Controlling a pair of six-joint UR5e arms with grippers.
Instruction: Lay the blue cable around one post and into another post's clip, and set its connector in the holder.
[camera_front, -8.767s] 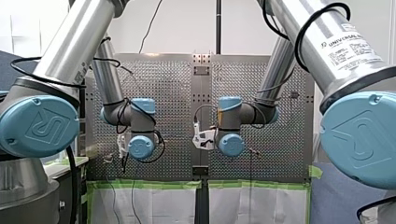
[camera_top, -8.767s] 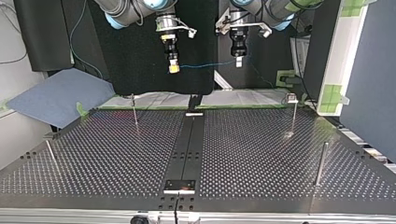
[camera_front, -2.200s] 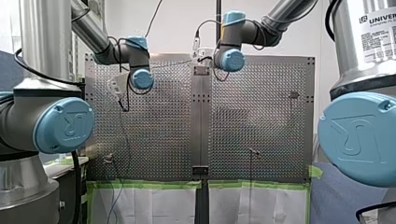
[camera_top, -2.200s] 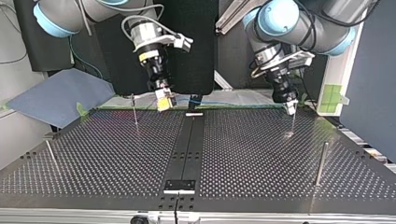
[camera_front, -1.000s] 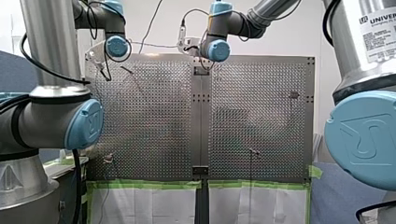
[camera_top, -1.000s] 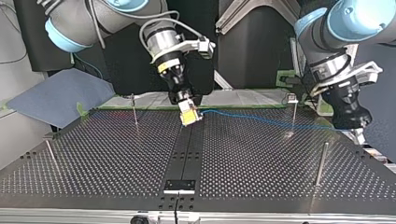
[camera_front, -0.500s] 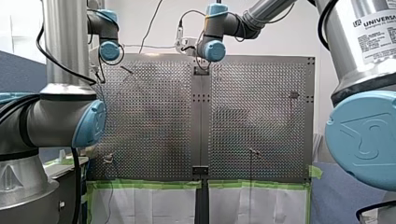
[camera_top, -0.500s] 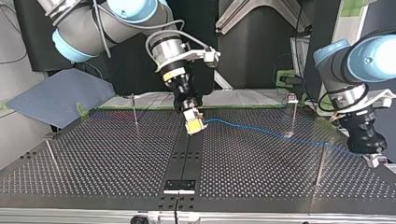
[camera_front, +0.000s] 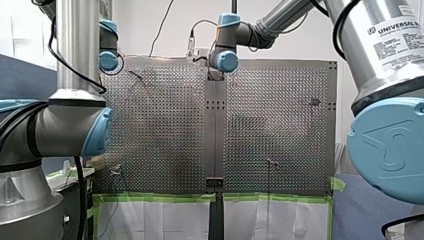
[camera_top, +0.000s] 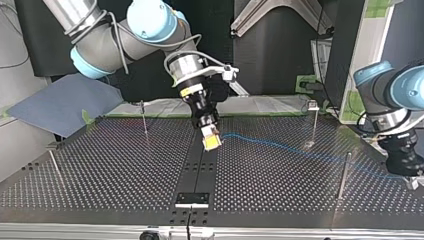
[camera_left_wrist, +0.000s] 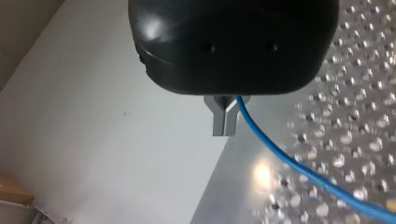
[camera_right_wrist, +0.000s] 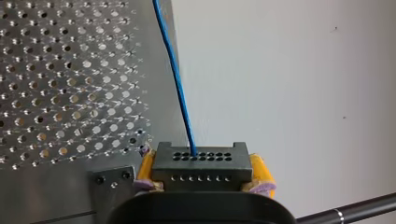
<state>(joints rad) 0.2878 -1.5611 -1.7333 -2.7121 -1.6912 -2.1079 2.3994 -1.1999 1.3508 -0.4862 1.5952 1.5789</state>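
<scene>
since last frame my left tool (camera_left_wrist: 225, 127) has drawn further from my right tool (camera_top: 211, 142). left tool pinched shut on the blue cable (camera_right_wrist: 186, 130); right tool's yellow pads (camera_right_wrist: 259, 169) clamp the connector (camera_right_wrist: 201, 162), cable leading ahead.

Right gripper (camera_top: 211, 141) with the connector (camera_right_wrist: 201, 165) has advanced along the centre strip (camera_top: 199, 170); left gripper (camera_top: 411, 181) has swung out past a post (camera_top: 343, 172), trailing the blue cable (camera_top: 280, 146).
</scene>
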